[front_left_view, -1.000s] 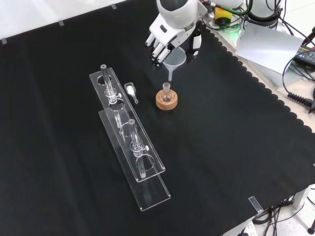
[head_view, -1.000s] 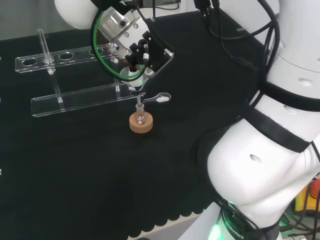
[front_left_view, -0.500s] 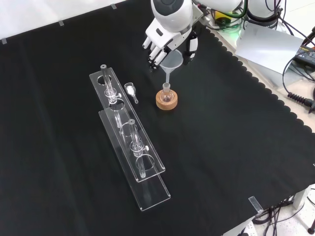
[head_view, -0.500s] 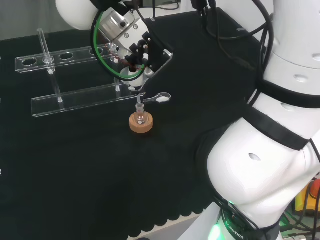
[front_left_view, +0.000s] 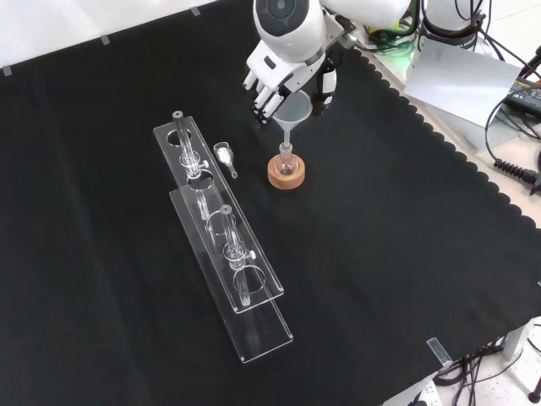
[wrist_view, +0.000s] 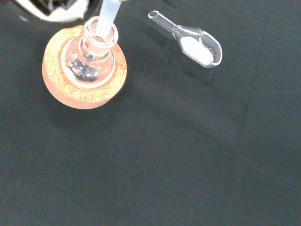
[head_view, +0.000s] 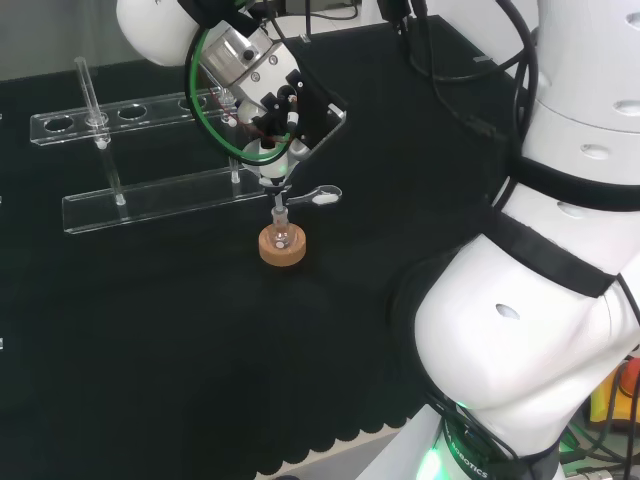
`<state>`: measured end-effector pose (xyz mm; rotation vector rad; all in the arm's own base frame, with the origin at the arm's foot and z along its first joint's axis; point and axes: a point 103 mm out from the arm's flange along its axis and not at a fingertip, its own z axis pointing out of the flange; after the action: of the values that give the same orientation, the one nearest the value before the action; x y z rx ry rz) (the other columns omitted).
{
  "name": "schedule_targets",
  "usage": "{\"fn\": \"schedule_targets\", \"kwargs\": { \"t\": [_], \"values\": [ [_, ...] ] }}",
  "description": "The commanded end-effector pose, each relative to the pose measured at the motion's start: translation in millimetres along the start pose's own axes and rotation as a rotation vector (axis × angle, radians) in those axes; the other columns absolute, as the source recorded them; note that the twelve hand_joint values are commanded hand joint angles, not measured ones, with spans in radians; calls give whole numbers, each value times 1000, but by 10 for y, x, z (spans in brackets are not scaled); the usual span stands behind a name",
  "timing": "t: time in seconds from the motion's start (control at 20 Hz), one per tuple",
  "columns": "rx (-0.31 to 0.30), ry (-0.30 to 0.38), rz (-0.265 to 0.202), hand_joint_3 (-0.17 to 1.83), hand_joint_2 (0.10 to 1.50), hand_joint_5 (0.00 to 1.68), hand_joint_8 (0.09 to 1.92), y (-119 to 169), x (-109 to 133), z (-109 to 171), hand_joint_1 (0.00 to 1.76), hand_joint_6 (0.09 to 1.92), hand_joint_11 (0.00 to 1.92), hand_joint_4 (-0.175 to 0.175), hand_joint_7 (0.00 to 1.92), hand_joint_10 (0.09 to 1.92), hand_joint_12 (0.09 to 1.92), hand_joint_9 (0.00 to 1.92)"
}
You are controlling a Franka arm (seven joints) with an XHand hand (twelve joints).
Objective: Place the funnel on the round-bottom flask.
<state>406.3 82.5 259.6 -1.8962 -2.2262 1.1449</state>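
hand (front_left_view: 287, 72) fingers curled, pinching funnel (front_left_view: 292, 110) rim; stem tip in round-bottom flask (wrist_view: 91, 59) neck directly below hand; flask sits on cork ring (wrist_view: 84, 70)

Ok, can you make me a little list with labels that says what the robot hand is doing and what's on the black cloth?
hand: black and white hand, fingers curled round the funnel
funnel: clear plastic funnel, stem tip at the flask's mouth
flask: small clear glass round-bottom flask, upright
stand: cork ring under the flask
scoop: small clear scoop holding white powder, lying apart from the flask
racks: two clear plastic tube racks
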Motion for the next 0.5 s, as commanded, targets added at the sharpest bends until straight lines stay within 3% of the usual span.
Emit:
{"fn": "schedule_targets", "kwargs": {
  "t": [0.05,0.5],
  "values": [
    [1,1,-1,671,746,658,658,20,4,30,849,790,589,-9,501,459,1295,976],
    [5,8,-4,671,746,658,659,69,8,77,848,791,590,-9,500,460,1294,975]
  ]
}}
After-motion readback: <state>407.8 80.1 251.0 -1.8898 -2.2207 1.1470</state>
